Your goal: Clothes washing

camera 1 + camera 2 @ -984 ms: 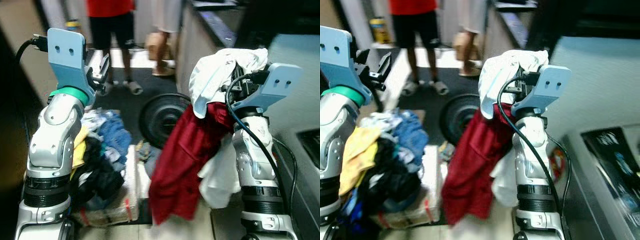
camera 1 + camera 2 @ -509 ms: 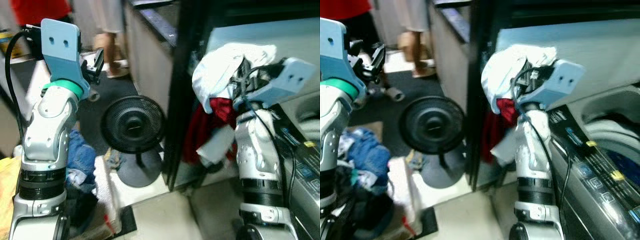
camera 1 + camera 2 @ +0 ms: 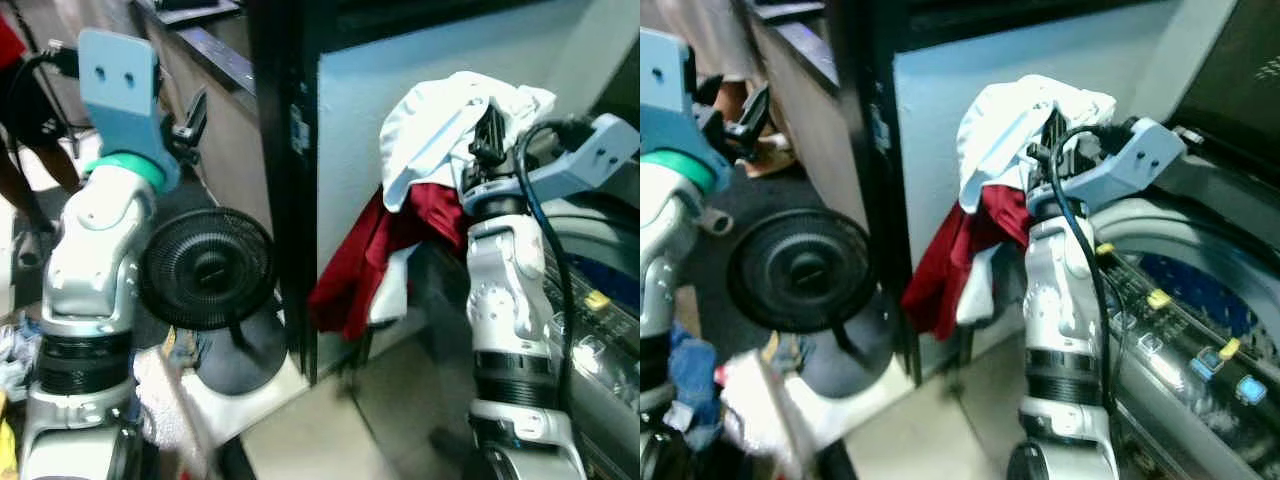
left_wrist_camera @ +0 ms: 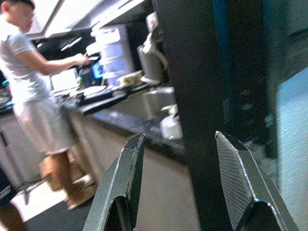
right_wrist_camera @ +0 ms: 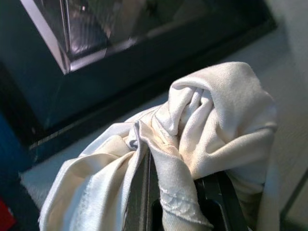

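A white garment (image 3: 450, 120) is draped over my raised right gripper (image 5: 178, 202), which is shut on it, with cloth bunched between the black fingers (image 5: 138, 192). A dark red garment (image 3: 365, 255) hangs from the same bundle, down beside the right arm. The washing machine (image 3: 1185, 330) stands at the right, its round top opening showing blue inside, directly beside the right arm. My left gripper (image 4: 179, 144) is held high at the left, open and holding nothing, pointing toward a kitchen counter.
A black floor fan (image 3: 205, 270) stands low between the arms, next to a black post (image 3: 285, 180) and a pale wall panel. Loose laundry (image 3: 690, 370) lies at the lower left. A person (image 4: 29, 82) stands at the counter in the left wrist view.
The camera has swung right: the laundry pile slid off to the left and the washing machine came into view. The right gripper still holds the white and red garments.
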You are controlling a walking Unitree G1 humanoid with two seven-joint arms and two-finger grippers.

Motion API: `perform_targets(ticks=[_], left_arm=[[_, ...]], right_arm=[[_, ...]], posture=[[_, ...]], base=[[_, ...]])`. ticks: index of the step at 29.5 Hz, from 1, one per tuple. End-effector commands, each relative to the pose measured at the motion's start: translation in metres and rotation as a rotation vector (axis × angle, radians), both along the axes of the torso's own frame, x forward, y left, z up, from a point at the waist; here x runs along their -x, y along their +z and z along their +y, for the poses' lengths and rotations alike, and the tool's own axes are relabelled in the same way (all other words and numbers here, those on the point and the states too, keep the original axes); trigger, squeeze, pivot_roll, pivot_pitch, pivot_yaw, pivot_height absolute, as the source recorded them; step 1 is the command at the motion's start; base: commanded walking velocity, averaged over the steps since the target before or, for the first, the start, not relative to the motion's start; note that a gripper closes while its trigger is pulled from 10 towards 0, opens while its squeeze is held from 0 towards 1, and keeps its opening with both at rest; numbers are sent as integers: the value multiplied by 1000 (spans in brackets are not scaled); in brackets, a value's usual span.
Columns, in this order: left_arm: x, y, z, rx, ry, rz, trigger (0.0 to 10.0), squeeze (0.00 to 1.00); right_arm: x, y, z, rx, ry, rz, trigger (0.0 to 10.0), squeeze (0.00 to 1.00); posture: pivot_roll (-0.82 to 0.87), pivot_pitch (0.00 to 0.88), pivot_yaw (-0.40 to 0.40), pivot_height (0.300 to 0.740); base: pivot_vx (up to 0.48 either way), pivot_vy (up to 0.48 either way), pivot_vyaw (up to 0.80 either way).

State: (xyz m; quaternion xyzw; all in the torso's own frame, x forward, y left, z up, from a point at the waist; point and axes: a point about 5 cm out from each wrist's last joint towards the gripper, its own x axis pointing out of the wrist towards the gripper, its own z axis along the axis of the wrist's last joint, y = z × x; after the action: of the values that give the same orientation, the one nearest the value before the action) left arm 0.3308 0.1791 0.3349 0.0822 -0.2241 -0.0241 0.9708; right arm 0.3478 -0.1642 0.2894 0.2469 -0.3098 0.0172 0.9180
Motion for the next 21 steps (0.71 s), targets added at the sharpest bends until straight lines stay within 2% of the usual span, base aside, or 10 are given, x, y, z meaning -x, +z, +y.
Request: perform_targets(ticks=[1,21], left_arm=[[0,-1,3,-4,9,5,10000,0],[1,1,1,13,-16,-12,10000,0]], right_arm=[[5,12,1,-2,2,-62,10000,0],[3,11,2,11,21,-60,10000,0]], posture=[[164,7,74,740],[163,6,71,740]], base=[[0,0,-800],[0,0,-800]])
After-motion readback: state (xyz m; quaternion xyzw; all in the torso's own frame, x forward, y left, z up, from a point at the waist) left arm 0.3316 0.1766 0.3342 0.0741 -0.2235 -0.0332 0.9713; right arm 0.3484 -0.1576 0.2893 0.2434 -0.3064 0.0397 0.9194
